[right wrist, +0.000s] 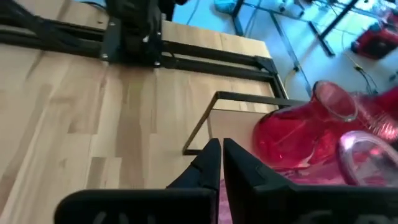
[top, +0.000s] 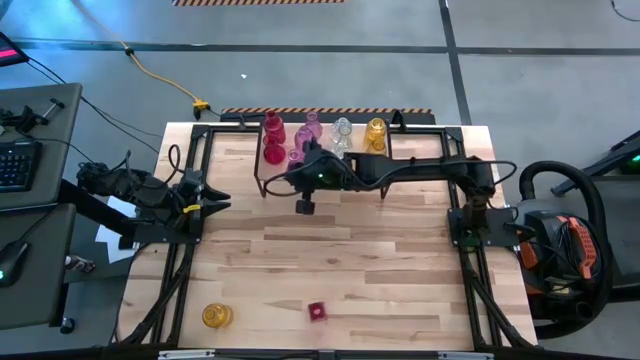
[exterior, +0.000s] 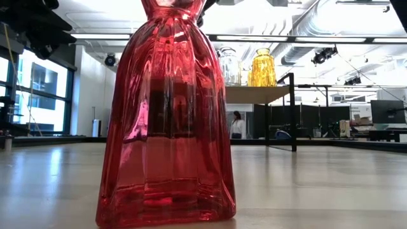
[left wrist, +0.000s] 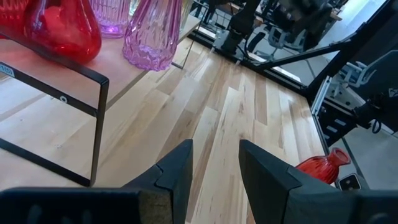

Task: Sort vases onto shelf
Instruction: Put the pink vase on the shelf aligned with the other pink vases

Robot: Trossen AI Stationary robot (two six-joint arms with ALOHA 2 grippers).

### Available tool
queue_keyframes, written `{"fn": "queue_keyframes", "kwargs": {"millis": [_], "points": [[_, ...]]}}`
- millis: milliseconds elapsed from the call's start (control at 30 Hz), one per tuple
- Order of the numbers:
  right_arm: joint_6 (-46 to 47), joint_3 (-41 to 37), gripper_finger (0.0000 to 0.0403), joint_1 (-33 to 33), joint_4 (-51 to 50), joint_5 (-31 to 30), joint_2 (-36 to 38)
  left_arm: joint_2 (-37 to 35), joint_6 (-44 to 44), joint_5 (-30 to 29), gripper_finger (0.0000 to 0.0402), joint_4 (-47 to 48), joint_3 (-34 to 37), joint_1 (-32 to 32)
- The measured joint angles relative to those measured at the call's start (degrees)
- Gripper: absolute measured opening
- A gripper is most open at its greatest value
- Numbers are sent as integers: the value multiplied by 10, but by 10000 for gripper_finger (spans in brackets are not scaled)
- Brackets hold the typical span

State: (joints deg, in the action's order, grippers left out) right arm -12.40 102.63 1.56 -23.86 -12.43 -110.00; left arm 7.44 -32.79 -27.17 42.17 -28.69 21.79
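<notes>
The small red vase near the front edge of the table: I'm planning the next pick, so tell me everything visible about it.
The small red vase is translucent ribbed glass, wide at the base and pinched to a narrow neck. It stands upright on the wooden tabletop, near the front edge. Nothing touches it; neither gripper is near.
</notes>
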Motion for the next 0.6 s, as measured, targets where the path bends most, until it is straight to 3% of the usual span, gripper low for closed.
{"fn": "queue_keyframes", "kwargs": {"millis": [600], "points": [[40,0,0,14,9,-56,-19,0,0,0,120,0,0,0]]}}
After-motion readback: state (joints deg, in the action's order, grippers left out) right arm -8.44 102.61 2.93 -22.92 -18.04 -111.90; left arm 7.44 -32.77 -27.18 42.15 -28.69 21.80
